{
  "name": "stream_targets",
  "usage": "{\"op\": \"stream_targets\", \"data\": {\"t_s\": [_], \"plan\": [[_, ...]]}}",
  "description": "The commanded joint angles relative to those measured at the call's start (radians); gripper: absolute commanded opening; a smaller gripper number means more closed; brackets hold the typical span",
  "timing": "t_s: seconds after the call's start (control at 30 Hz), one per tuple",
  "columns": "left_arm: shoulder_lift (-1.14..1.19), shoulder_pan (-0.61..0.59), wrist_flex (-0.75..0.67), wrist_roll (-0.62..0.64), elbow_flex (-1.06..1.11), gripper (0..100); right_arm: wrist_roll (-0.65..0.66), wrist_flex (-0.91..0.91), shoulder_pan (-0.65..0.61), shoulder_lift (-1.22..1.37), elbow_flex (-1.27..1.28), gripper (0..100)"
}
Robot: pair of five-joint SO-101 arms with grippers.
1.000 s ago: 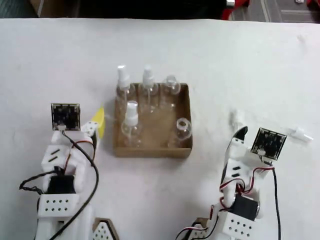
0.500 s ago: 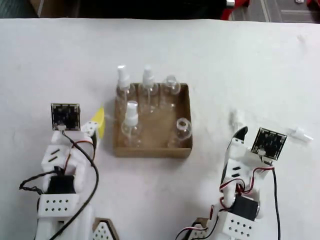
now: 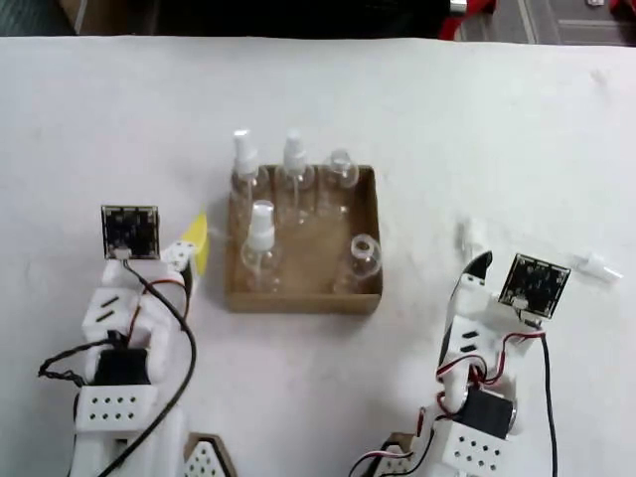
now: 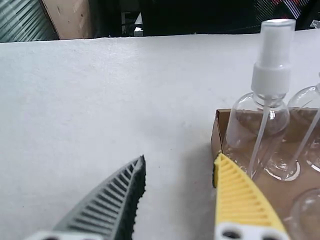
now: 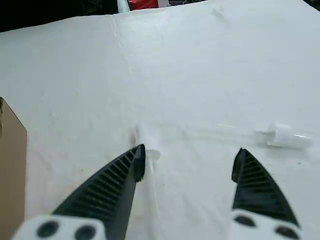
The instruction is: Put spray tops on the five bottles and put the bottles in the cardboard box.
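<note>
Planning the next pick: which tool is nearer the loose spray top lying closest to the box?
Right. The right tool is open with that spray top just off one fingertip; the left tool is open on the opposite side of the cardboard box.

My left yellow finger [image 4: 240, 200] covers the near corner of the box [image 4: 218, 127], and the frame edge slices off the rest of it plus a neighbouring bottle [image 4: 309, 102]. Over on my right, one spray top [image 5: 148, 145] is blurred, tucked partly behind my dark finger [image 5: 117, 182]; the other spray top [image 5: 282, 136] lies in plain view on its side.
</note>
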Motion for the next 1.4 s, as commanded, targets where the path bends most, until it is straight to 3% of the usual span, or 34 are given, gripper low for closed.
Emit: {"op": "stream_targets", "data": {"t_s": [0.0, 1.17, 1.37], "plan": [[-0.019, -0.015, -0.020, -0.012, -0.017, 21, 0.005, -0.002, 0.005, -0.016, 0.006, 25.9], [-0.019, -0.013, -0.020, -0.012, -0.017, 21, -0.003, 0.001, 0.010, -0.018, -0.006, 25.8], [-0.019, -0.015, -0.018, -0.012, -0.012, 21, -0.003, -0.033, 0.087, -0.018, 0.006, 25.8]]}}
